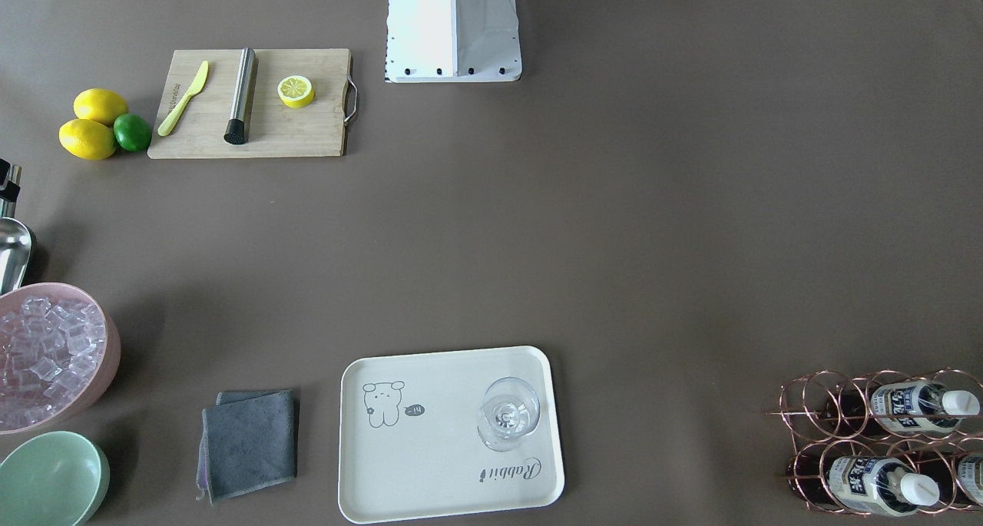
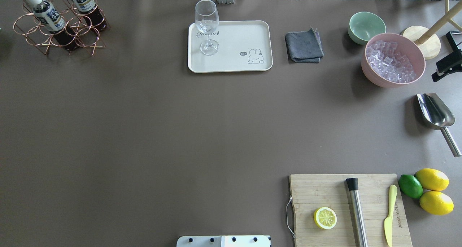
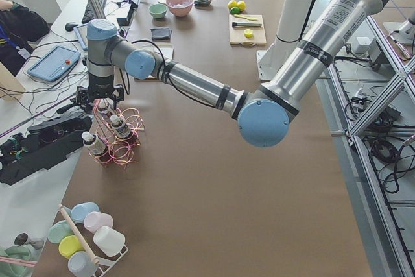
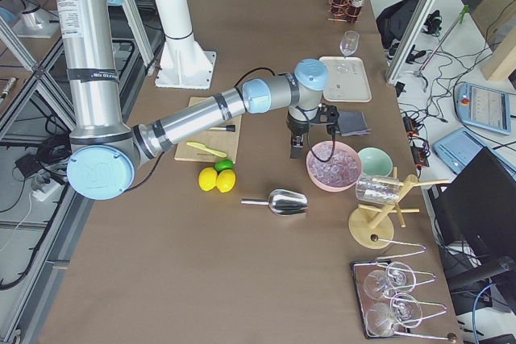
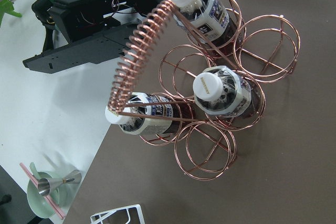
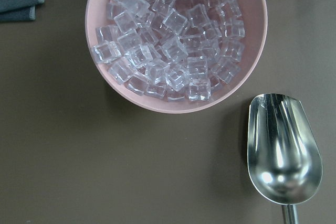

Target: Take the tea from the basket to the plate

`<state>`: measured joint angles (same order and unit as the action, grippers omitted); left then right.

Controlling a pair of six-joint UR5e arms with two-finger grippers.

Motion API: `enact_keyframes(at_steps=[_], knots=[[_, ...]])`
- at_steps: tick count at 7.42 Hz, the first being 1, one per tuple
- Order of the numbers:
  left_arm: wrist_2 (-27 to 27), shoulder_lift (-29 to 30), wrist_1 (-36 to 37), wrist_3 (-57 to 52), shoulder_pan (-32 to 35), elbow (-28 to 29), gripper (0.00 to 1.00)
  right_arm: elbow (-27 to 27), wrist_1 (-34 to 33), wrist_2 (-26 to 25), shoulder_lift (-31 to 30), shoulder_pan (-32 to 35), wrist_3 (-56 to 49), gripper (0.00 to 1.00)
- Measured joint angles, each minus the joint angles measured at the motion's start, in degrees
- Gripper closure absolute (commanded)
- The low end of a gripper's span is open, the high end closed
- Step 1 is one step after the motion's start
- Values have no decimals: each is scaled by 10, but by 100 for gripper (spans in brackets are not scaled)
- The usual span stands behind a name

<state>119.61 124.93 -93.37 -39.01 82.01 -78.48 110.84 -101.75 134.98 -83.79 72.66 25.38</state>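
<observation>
At the table's left end the basket [image 5: 137,56] stands upright. The tea [image 5: 224,98] is in it: three capped bottles, each in its own ring. The left gripper [image 3: 99,97] hangs just above the basket, over the bottles. Its fingers are wide open.

Further right lies the plate [image 2: 234,41], well apart from the basket. A wine glass [image 2: 207,27] stands upright on the plate's left part. Next come a folded grey cloth [image 2: 303,47], a green bowl [image 2: 366,27] and a pink bowl [image 2: 370,74] full of ice cubes [image 6: 173,40].

The right gripper [image 4: 298,147] hangs just beside the pink bowl, and it is spread wide. A metal scoop [image 2: 435,111] lies near that bowl.

On the robot's side, a cutting board [image 2: 325,189] carries a lemon half [image 2: 325,217], a metal rod [image 2: 357,214] and a yellow knife [image 2: 389,218]. A lime [image 2: 410,186] and two lemons [image 2: 432,179] lie just beside the board.
</observation>
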Motion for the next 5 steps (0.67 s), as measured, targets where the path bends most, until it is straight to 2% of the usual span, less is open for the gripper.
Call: enact_keyframes(at_steps=[2,5], knots=[[27,48,41,-5,5,38,2,1,-1,0,13,-7,8,1],[74,88,54,-51,8,91,2,11,-2,1,18,-15,42,1]])
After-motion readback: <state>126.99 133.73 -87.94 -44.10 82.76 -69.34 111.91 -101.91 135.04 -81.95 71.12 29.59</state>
